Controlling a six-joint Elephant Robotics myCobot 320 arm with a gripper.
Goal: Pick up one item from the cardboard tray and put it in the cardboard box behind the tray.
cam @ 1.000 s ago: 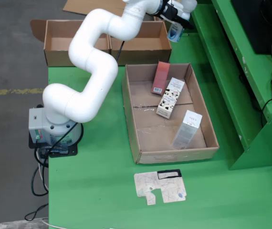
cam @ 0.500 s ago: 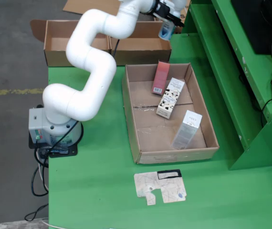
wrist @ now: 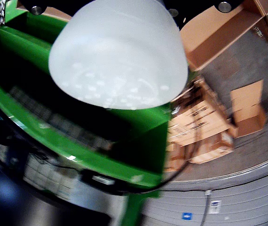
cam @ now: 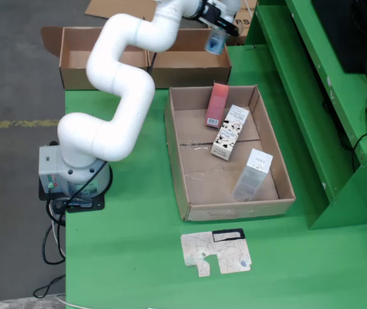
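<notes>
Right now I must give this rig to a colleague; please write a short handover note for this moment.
Tool: carrying a pale bottle-like item; the grip itself is hidden.
Position: above the right cardboard box behind the tray, fixed view.
In the tray: a red carton, a cow-print carton and a white carton.
Done: one item picked and brought over the box.
Left: lower, release it into the box, retract.

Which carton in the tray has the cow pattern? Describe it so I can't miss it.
Find the open cardboard tray on the green table. Three cartons lie inside; take the middle one, between the red carton and the pale one. Only it carries black-and-white cow patches.
</notes>
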